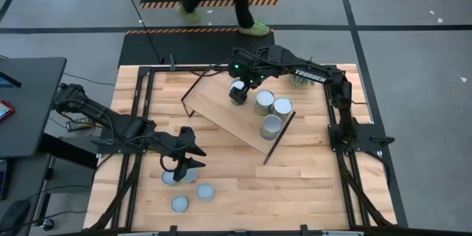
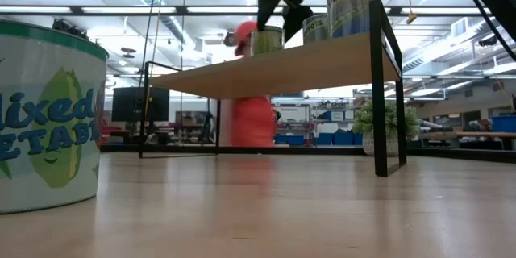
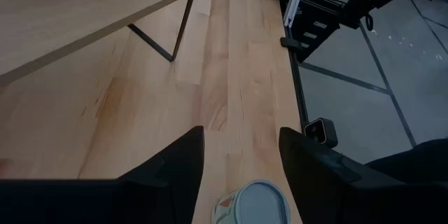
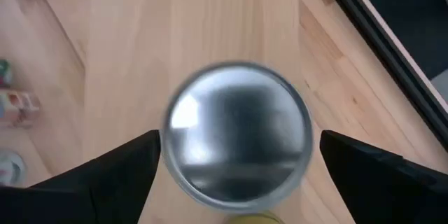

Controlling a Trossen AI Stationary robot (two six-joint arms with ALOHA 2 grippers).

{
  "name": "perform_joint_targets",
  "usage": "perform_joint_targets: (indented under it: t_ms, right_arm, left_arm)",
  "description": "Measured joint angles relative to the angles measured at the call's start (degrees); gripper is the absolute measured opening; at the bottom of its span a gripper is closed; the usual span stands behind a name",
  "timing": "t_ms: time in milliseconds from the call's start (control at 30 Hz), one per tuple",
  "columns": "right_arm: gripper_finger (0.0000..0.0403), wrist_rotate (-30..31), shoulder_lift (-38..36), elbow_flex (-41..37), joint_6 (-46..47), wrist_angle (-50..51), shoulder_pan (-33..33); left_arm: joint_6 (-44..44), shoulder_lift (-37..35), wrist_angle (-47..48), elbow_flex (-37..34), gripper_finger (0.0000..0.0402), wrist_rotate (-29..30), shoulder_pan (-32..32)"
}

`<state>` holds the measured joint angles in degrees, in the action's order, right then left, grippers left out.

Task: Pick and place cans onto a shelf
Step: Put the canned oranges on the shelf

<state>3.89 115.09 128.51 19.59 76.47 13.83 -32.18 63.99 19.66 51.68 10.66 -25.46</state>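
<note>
The shelf [image 1: 228,114] stands slanted at mid-table, its light board on a black frame; it also shows in the low view [image 2: 274,68]. Three cans [image 1: 271,110] stand on its right part. My right gripper [image 1: 237,92] is over the board's far left part, open over a silvery-topped can [image 4: 238,129]. My left gripper [image 1: 184,164] hangs open above the pale-topped cans [image 1: 205,191] standing on the table at the near left. One of their pale tops [image 3: 259,206] shows below and between its fingers. Another can [image 2: 48,113] stands close to the low camera. My right gripper would hold the can by its round side, near the top rim [image 4: 168,147], one finger [image 4: 126,171] on each side. The fingers come from above, pointing down. The can stands upright with its bottom at the shelf board [image 2: 268,42].
A small green plant [image 1: 301,80] stands at the table's far right. A black frame rail [image 1: 144,96] runs along the table's sides. A person [image 1: 228,0] walks beyond the far edge. Bare tabletop [image 1: 295,184] lies at the near right.
</note>
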Motion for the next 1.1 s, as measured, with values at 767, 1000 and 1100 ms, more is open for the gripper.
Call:
perform_joint_targets:
  t_ms: [767,1000,1100]
  right_arm:
    - [0.0391,8.3,3.0,0.0,2.9,-4.7,-1.8]
    - [0.0349,6.5,4.0,-0.1,2.3,-3.3,-1.2]
    - [0.0325,5.3,4.0,0.0,-0.4,-3.4,-0.6]
  left_arm:
    - [0.0,0.0,0.4,0.0,0.0192,0.0,0.0]
    - [-0.1,0.0,0.9,0.0,0.0192,0.0,0.0]
    - [-0.1,0.0,1.1,0.0,0.0192,0.0,0.0]
